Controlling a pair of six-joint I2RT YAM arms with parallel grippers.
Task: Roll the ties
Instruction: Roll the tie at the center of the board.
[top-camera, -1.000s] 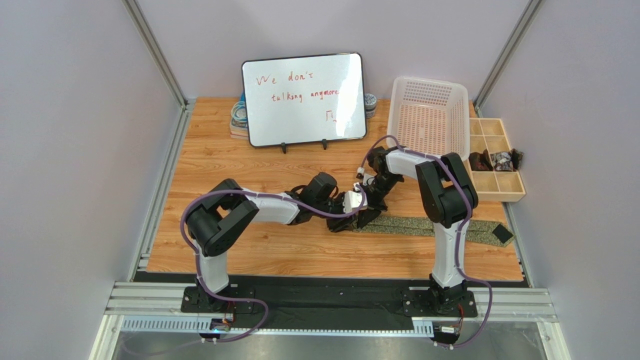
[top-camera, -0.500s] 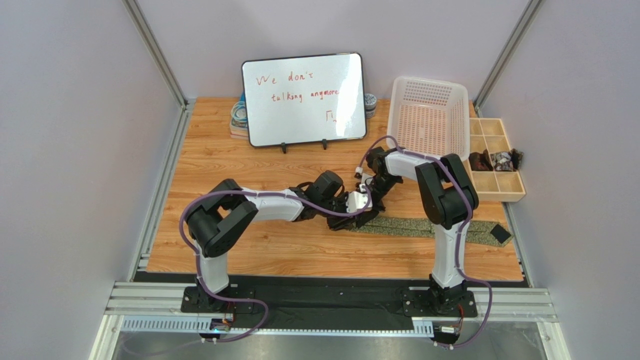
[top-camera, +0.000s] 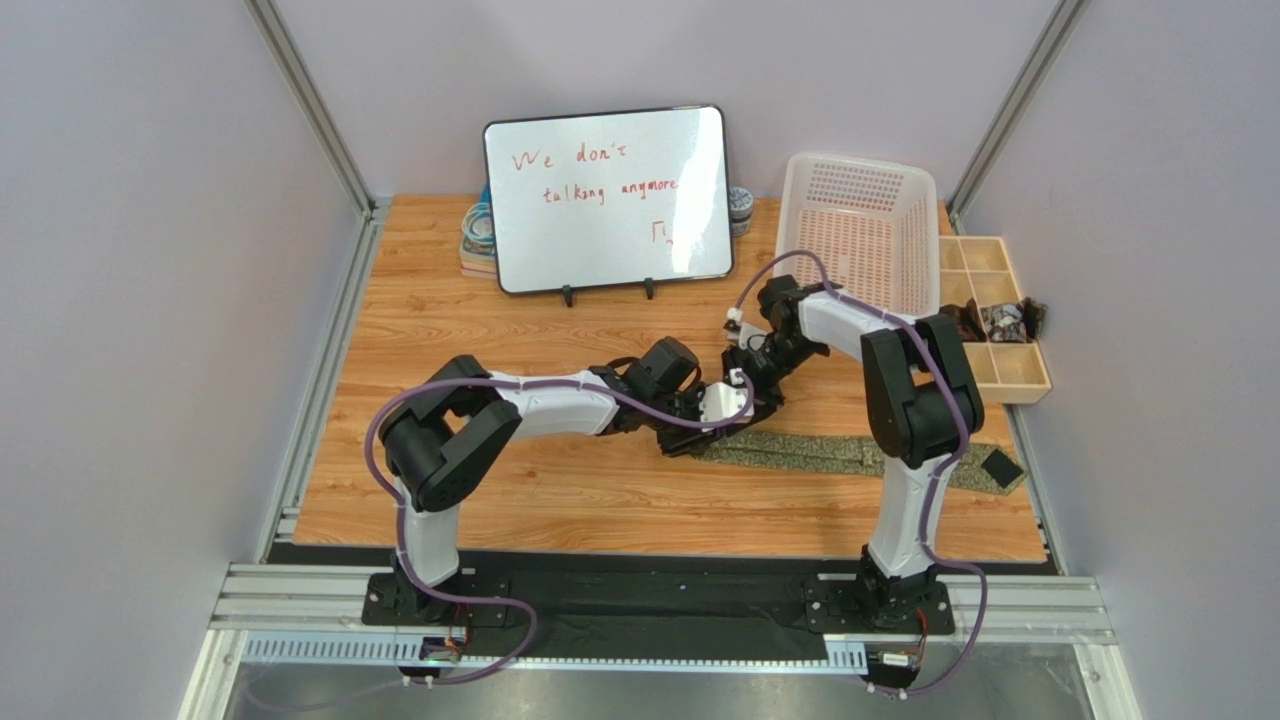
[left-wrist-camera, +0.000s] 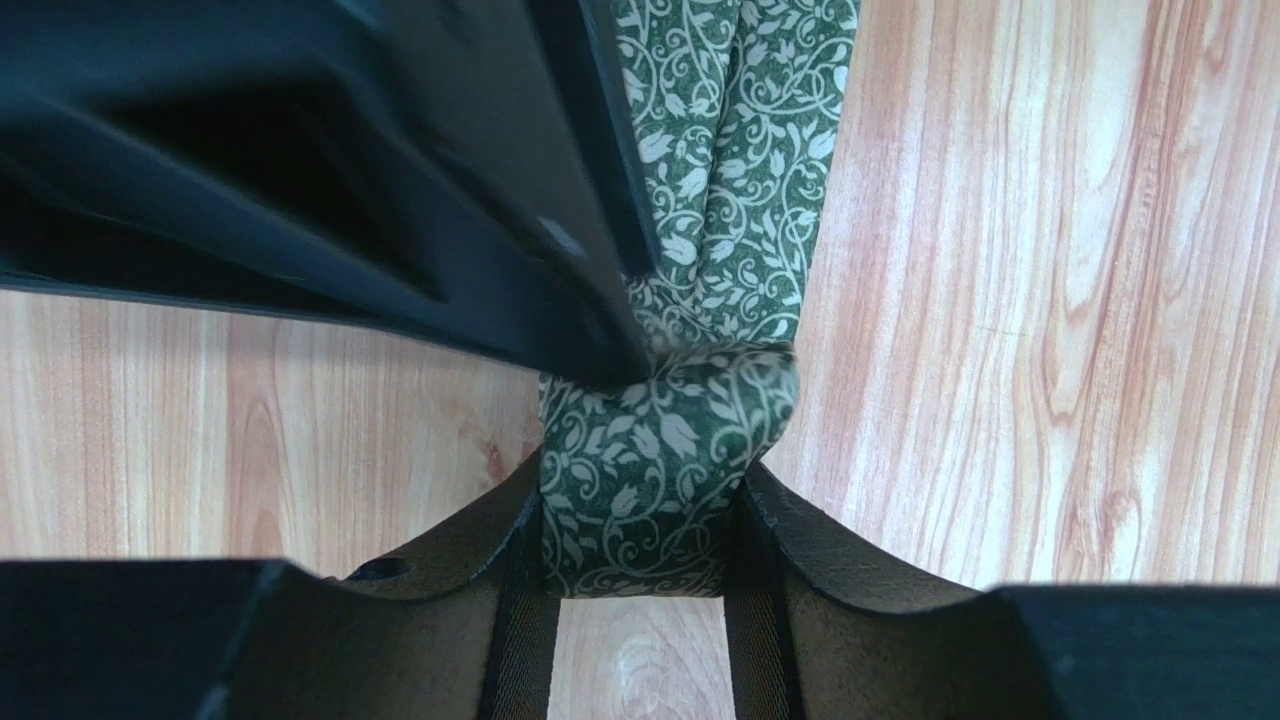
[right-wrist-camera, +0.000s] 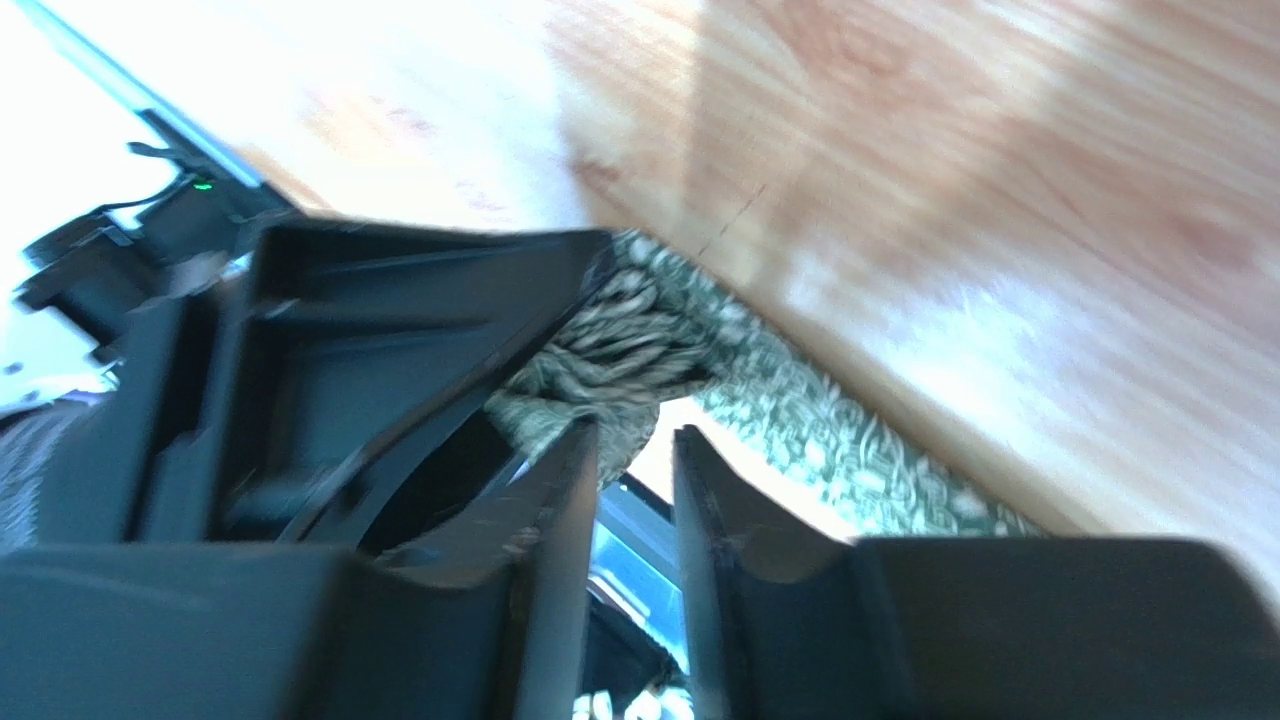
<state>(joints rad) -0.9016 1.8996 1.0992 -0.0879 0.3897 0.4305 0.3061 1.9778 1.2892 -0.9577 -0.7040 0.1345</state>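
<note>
Left wrist view showed me the left pincer (left-wrist-camera: 639, 510) closed on the rolled end of the tie (left-wrist-camera: 706, 195), the rest lying flat along the worktop (left-wrist-camera: 1022, 300), while my right pincer (right-wrist-camera: 634, 450) stood slightly parted just beside that roll, gripping nothing.

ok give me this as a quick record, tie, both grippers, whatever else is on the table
tie: olive-green patterned woven necktie, lying flat along the wooden table
tie end: folded into a small roll at its left end
tie tip: black-lined tip near the table's right edge
left gripper: closed on the roll, fingers touching both sides
right gripper: slightly open, holding nothing, next to the roll
behind: whiteboard with red writing, white plastic basket, wooden compartment tray
</note>
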